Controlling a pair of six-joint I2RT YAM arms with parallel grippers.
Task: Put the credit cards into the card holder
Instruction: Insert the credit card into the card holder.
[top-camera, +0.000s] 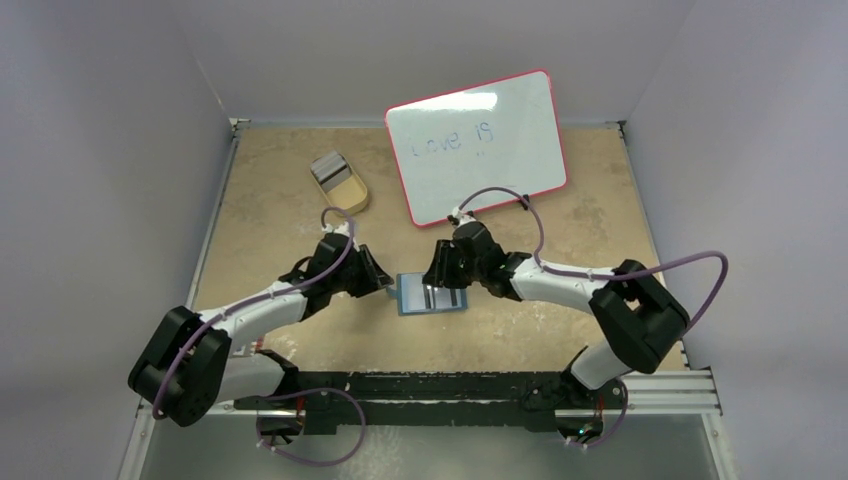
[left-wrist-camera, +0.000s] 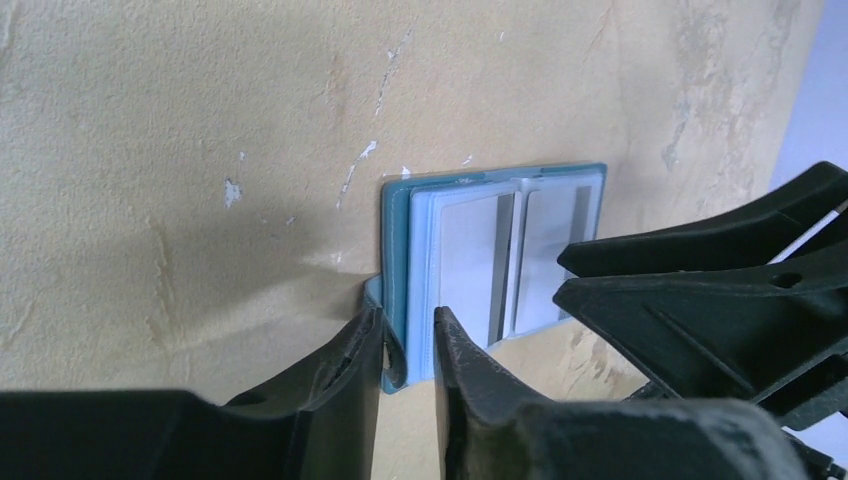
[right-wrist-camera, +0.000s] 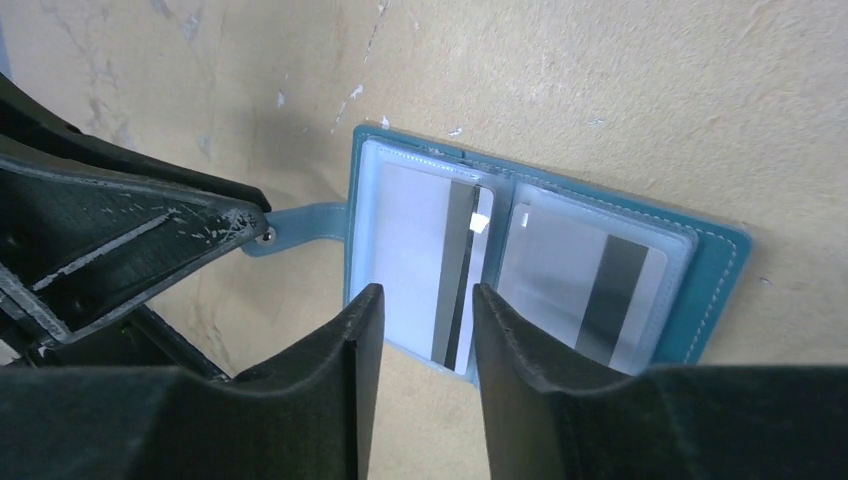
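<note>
The teal card holder (top-camera: 430, 296) lies open and flat on the table between both grippers. In the right wrist view, one grey card with a dark stripe (right-wrist-camera: 420, 250) sits in its left clear sleeve and another (right-wrist-camera: 585, 280) in its right sleeve. My right gripper (right-wrist-camera: 426, 293) hovers open over the near edge of the left sleeve, pinching nothing. My left gripper (left-wrist-camera: 409, 322) is at the holder's (left-wrist-camera: 500, 250) left edge, jaws slightly apart. The snap tab (left-wrist-camera: 392, 355) rests against one finger. More grey cards (top-camera: 327, 167) lie in the tan tray.
The tan oval tray (top-camera: 350, 195) stands at the back left. A pink-rimmed whiteboard (top-camera: 480, 145) lies at the back centre. The two grippers are close together over the holder; the right one's fingers (left-wrist-camera: 720, 290) fill the right side of the left wrist view.
</note>
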